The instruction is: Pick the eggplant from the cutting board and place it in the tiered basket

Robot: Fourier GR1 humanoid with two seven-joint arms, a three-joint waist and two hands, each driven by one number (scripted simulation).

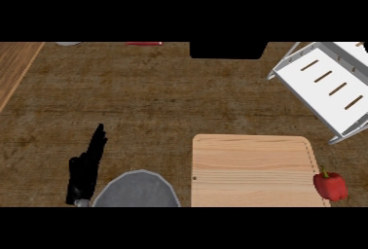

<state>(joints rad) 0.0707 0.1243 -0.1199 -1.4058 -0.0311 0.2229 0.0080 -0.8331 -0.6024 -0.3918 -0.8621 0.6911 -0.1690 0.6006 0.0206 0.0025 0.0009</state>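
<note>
The robot's left black hand is seen at the lower left of the head view, raised edge-on with its fingers held straight and pointing away from the robot, released and grasping nothing; a grey plate is seen as a rounded grey shape just to its right at the lower edge. The right hand is not shown anywhere in the view. The pale rectangular wooden cutting board with rounded corners and a shallow groove near its rim is laid flat on the dark brown, coarse-grained surface, and nothing is seen lying on its bare top. A glossy red bell pepper with a short green stem is placed at the board's right edge, near its lower right corner, overlapping the edge slightly. The white tiered basket of thin frame and slotted flat panels is set at the upper right, tilted in the view and partly cut off by the right edge; nothing is seen inside the tier that is shown. The eggplant cannot be found in the view, neither on the board nor in the basket. A strip of lighter wood is seen along the far left, and a small red object is glimpsed at the top edge.
</note>
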